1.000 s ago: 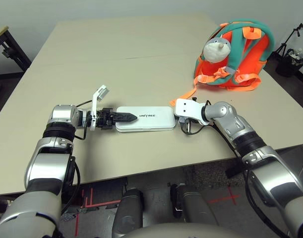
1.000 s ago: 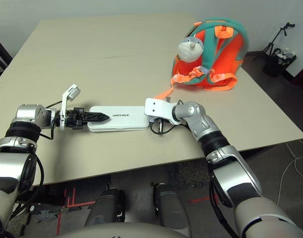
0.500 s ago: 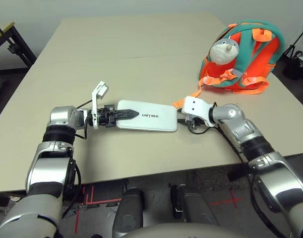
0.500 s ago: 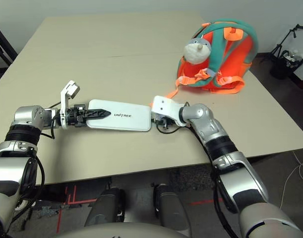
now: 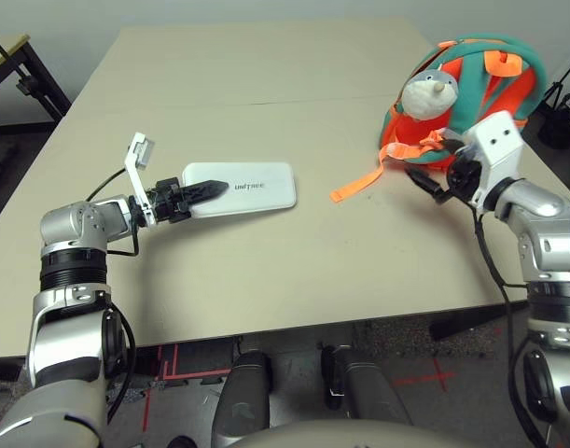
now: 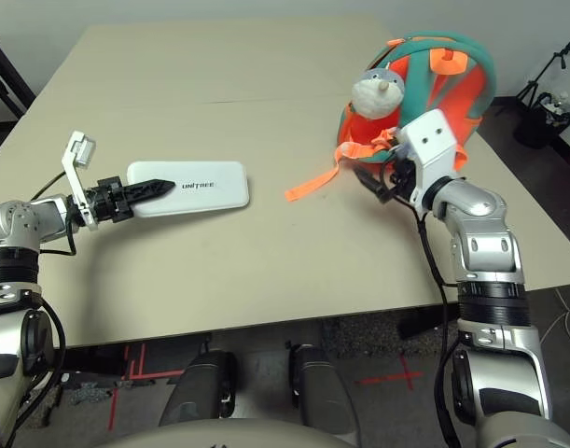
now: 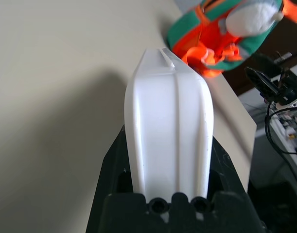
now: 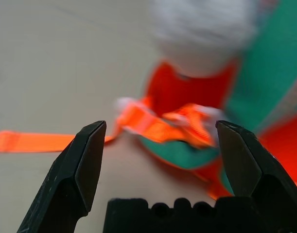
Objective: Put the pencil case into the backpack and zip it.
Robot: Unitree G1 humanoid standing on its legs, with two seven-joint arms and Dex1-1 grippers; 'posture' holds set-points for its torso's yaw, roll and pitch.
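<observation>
As the robot looks, the pencil case (image 5: 257,189) has shifted toward ten o'clock along with the left gripper (image 5: 187,197). Its free end, tipped slightly past three o'clock half a second ago, now points about three. The right gripper (image 8: 160,133) has left that end, swung toward two o'clock, and now has its jaws spread near the backpack (image 5: 471,93).

And it's orange and teal on the backpack (image 5: 471,89), plain white with dark lettering on the pencil case (image 5: 257,191)!
</observation>
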